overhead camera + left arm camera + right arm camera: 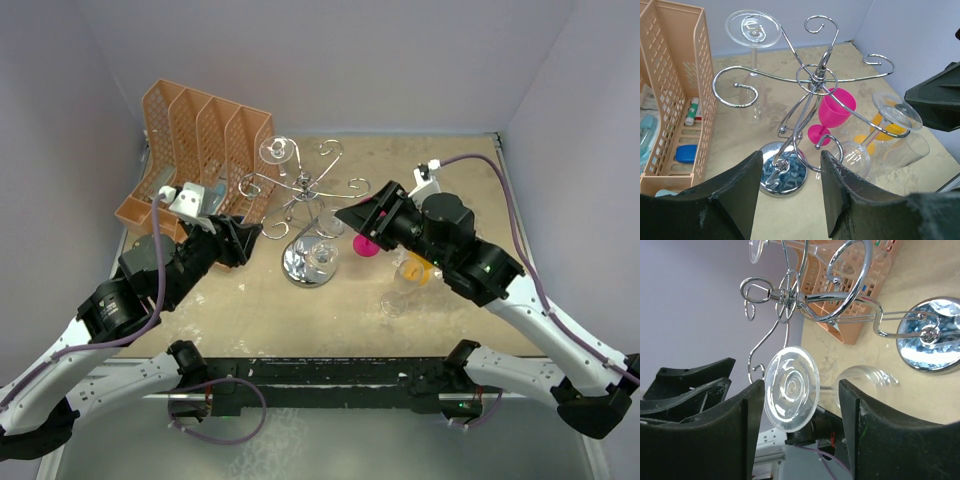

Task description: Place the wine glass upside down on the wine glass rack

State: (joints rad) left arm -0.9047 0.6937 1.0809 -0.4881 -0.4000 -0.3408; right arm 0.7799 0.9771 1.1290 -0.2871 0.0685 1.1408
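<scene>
Overhead view, wrist close-ups, all sharing rack (pixel 296 265)

We're in a robot lab test cell here: plain pale lilac panel walls (pixel 330 60) boxing in a worn tan table (pixel 300 310), white-and-black left arm (pixel 130 300) and right arm (pixel 480 265) bolted at its near edge, purple cables (pixel 500 190) trailing.

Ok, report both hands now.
Left hand: open, empty.
Right hand: open around the wine glass foot, not gripping.
</scene>
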